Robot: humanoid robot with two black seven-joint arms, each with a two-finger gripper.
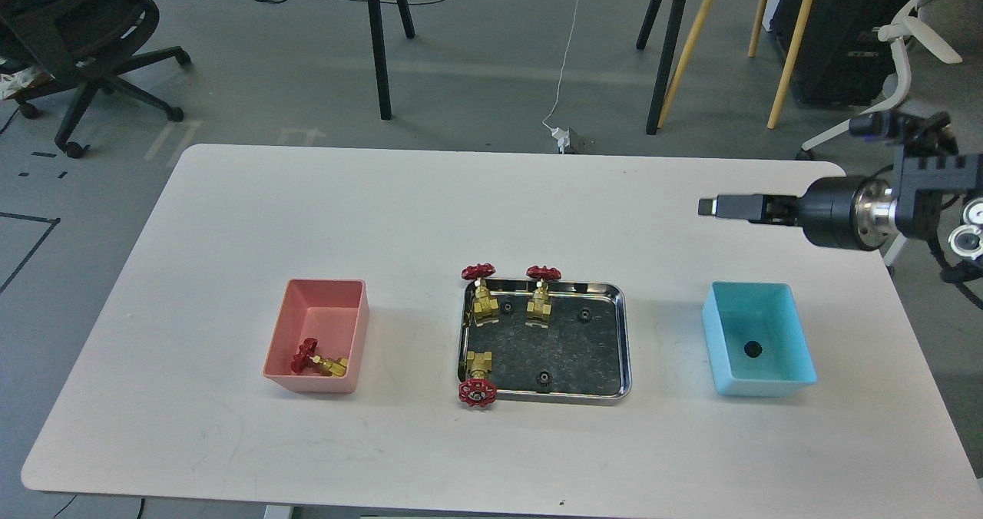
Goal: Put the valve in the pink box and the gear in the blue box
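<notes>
A black gear (752,348) lies on the floor of the blue box (760,386) at the right. One valve (315,361) lies on its side in the pink box (323,283) at the left. Three more valves (481,294) (541,296) (477,378) and three gears (507,306) (585,315) (544,379) sit in the steel tray (624,342) at the centre. My right gripper (714,206) slants downward, points left and hovers empty above the table behind the blue box. Its fingers overlap side-on. My left arm is out of view.
The white table (307,196) ends just right of the blue box. The right arm (860,212) comes in over that edge. Chairs and stand legs are on the floor behind the table.
</notes>
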